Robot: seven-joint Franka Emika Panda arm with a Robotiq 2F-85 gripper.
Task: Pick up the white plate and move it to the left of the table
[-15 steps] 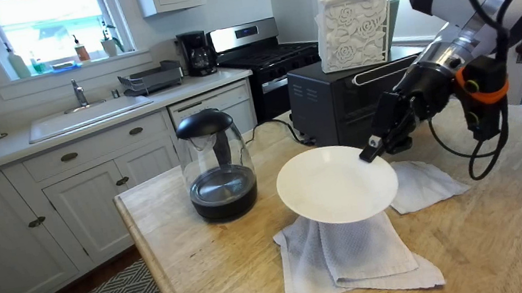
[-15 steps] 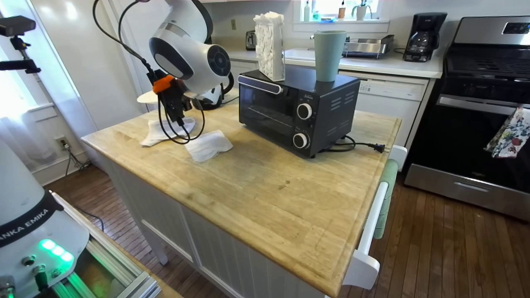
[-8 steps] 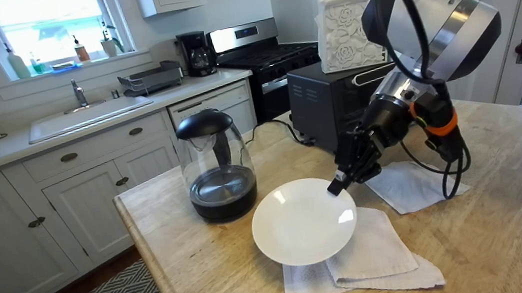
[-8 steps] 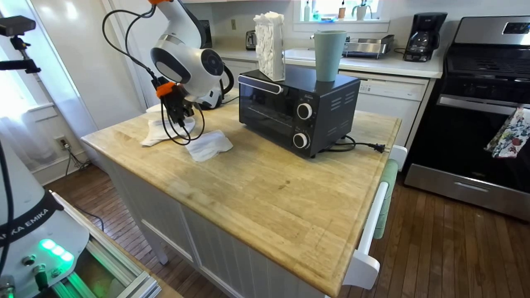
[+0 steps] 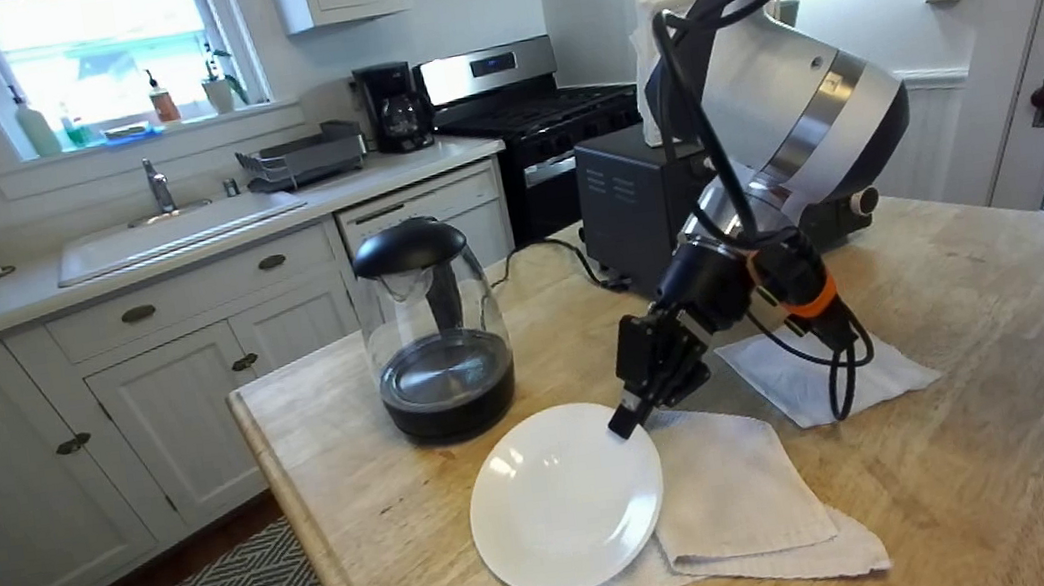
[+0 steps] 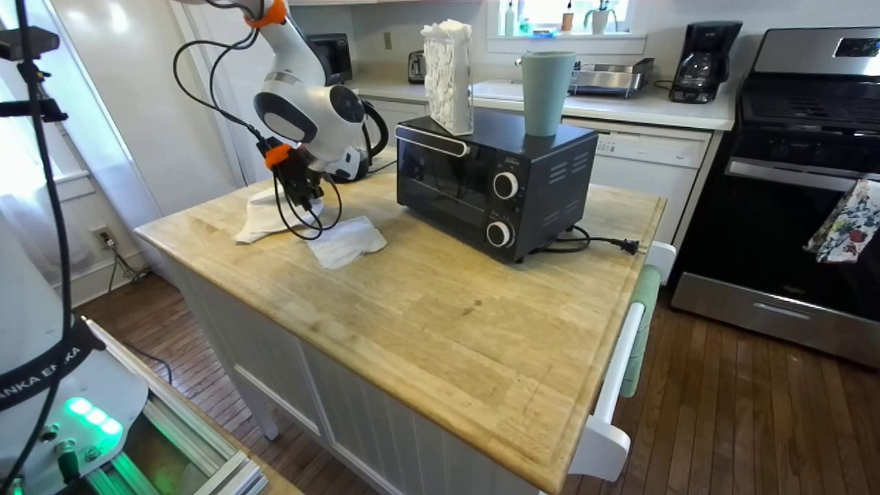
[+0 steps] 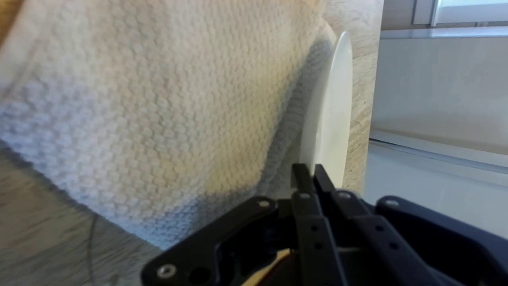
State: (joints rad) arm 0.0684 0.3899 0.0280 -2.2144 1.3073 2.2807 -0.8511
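Observation:
The white plate (image 5: 565,504) is tilted, its face toward the camera in an exterior view, over the left part of a folded cloth. My gripper (image 5: 626,418) is shut on its upper right rim. In the wrist view the plate (image 7: 335,119) shows edge-on, its rim between the fingertips (image 7: 310,171). I cannot tell whether its low edge touches the cloth or the wooden table (image 5: 416,559). The table (image 6: 440,323) also shows in an exterior view, where the plate cannot be made out behind the arm.
A glass kettle (image 5: 438,344) stands close behind the plate. Folded cloth (image 5: 731,497) lies beside it, and another cloth (image 5: 825,374) lies under the wrist. A black toaster oven (image 6: 495,179) bears a napkin holder (image 6: 448,82) and a green cup (image 6: 546,93).
My gripper has carried the plate leftward and down, toward the near side of the kettle in an exterior view. The plate has tilted more and uncovered more of the folded cloth.

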